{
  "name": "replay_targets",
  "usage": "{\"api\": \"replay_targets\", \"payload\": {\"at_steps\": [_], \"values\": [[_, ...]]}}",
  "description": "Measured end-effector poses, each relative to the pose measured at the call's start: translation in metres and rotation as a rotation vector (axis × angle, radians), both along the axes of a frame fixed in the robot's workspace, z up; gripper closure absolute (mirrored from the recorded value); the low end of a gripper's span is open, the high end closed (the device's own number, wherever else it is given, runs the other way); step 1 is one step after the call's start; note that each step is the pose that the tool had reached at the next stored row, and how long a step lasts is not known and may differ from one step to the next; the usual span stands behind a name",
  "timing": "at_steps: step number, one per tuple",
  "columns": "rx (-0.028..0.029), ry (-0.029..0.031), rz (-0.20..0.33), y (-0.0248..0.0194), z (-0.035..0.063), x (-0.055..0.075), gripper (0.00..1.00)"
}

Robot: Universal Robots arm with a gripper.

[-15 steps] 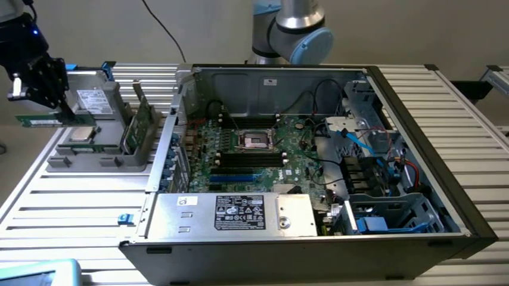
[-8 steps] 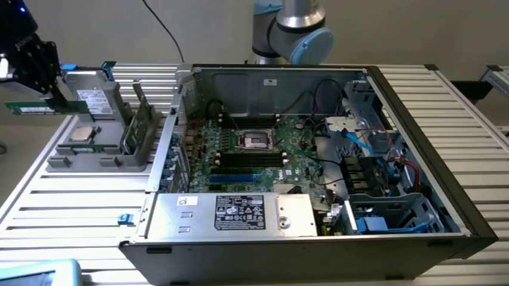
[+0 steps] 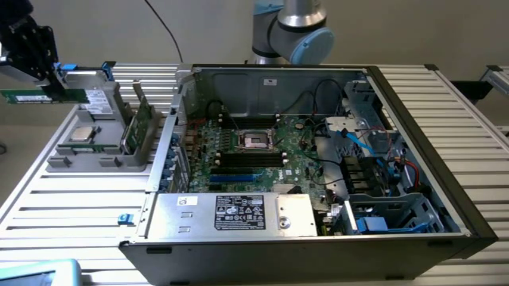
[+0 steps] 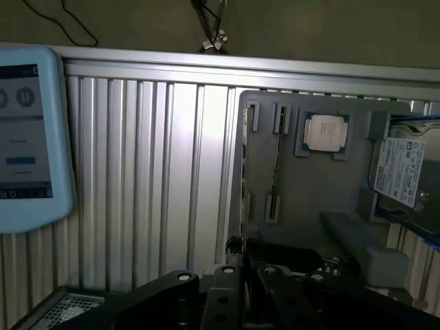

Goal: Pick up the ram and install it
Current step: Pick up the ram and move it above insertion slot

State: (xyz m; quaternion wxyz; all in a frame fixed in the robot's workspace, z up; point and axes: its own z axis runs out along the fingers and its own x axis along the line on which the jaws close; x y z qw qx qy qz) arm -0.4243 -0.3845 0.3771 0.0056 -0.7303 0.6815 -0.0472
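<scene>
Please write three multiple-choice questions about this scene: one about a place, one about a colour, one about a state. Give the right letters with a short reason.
1. Where is the ram?
A) on the floor
B) in the gripper, above the grey tray
C) flat on the table

2. What colour is the ram?
A) red
B) blue
C) green

3. How is the computer case?
A) open, with the motherboard exposed
B) closed
C) wrapped in plastic

Answers:
1 B: the gripper clamps the stick over the tray.
2 C: its board is green.
3 A: the inside shows from above.
</scene>
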Motion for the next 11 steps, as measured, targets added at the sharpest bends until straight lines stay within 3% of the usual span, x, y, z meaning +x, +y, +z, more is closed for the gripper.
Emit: {"api": "replay_targets", "payload": {"at_steps": [11], "values": [[0.0000,0.0000,0.000,0.0000,0.0161,0.037,0.86]]}}
